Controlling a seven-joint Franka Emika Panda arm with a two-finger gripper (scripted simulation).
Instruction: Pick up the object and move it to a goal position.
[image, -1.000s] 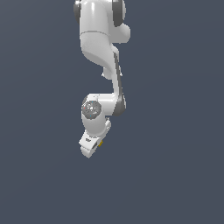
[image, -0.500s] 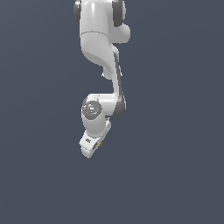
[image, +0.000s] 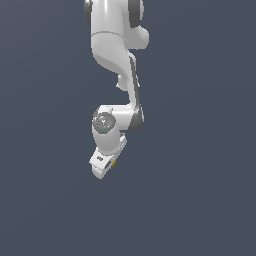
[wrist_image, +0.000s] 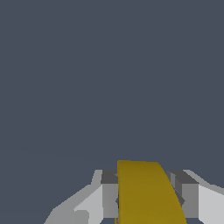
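The object is a small mustard-yellow curved piece, and in the wrist view it fills the space between my two grey fingers. My gripper (wrist_image: 146, 192) is shut on it, one finger pressing each side. In the exterior view only a sliver of the piece (image: 114, 162) shows, peeking out beside the white hand. There my gripper (image: 106, 167) hangs below the bent white arm, tilted toward the exterior view's left, against a plain slate-grey background.
Plain dark grey surroundings fill both views. The white arm (image: 117, 55) drops from the top of the exterior view to its wrist joint (image: 104, 122). No other object or marker shows.
The wrist and hand have shifted slightly to the exterior view's left and up, with the piece still held. The upper arm has shifted slightly up too.
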